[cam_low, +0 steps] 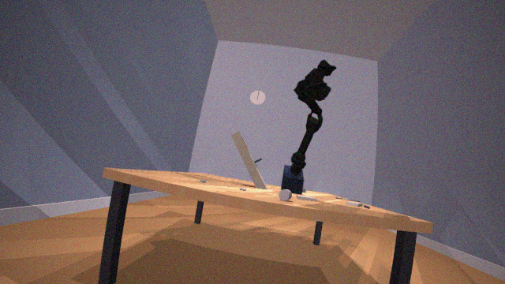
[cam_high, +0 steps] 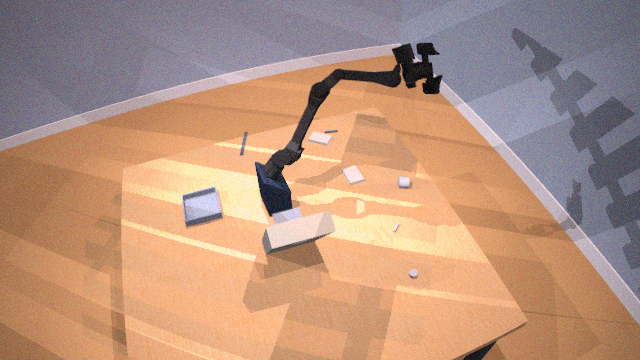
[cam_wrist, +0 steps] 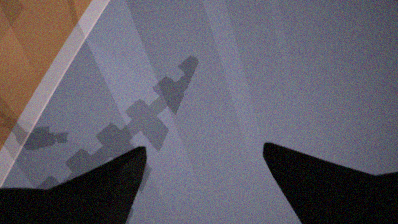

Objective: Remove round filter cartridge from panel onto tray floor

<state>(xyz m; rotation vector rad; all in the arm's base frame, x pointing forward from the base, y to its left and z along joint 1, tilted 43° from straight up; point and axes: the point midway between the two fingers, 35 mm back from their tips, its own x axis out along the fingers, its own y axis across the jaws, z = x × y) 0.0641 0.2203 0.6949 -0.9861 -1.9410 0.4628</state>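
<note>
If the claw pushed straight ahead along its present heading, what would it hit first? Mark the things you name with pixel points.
Probably the blue-grey wall [cam_high: 480, 60] [cam_wrist: 215, 100]: nothing shows between the open claw [cam_high: 436, 66] [cam_wrist: 206, 150] and it. How far off it stands, I can't tell.

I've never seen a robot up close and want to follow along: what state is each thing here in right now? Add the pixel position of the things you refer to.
Gripper [cam_high: 434, 67] [cam_wrist: 206, 150]: open, nothing between its fingers.
Arm [cam_high: 311, 102] [cam_low: 307, 138]: raised above the table.
Panel [cam_high: 300, 232] [cam_low: 248, 159]: standing, tilted.
Tray [cam_high: 202, 221]: upright, open-topped, nothing seen inside.
Filter cartridge: cannot tell; the panel's face is hidden.
</note>
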